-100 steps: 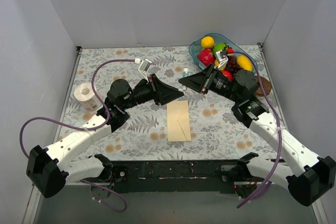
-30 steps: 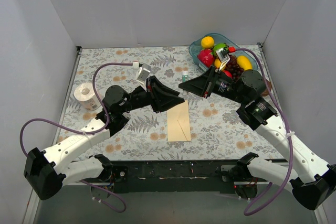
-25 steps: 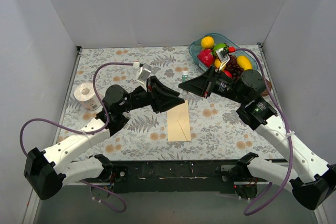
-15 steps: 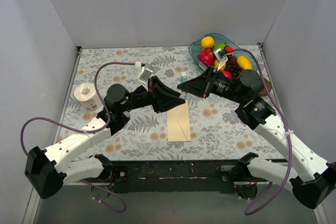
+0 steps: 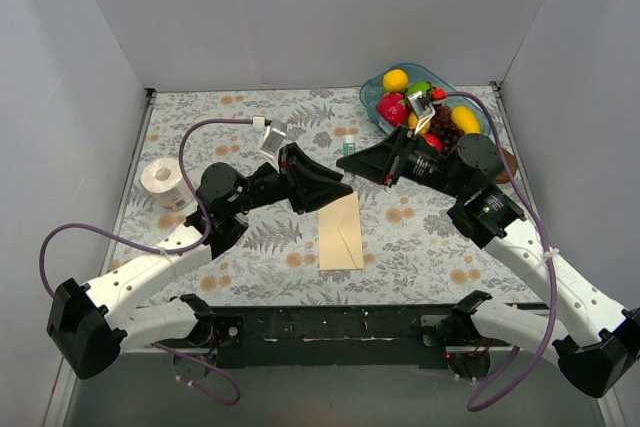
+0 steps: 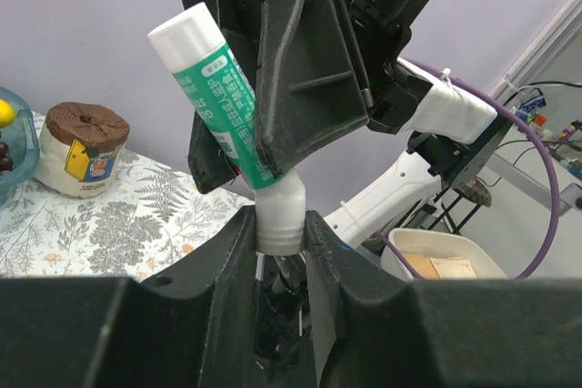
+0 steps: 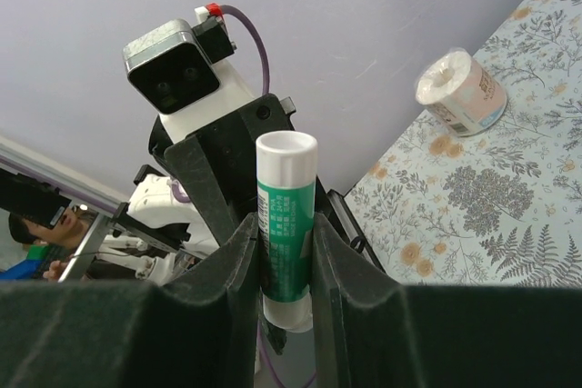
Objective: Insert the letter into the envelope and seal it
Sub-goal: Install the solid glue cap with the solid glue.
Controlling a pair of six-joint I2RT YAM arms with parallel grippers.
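— Envelope?
— Flat on the table, between the arms, lengthwise near-to-far; flap end hard to tell.
— Jaws?
— Clamped on the glue stick: white end in left gripper, green body in right gripper.

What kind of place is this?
Probably a robotics test booth: plain white walls box in a flowery table, two robot arms are bolted at its near edge, and props like a fruit bowl and an envelope lie about.
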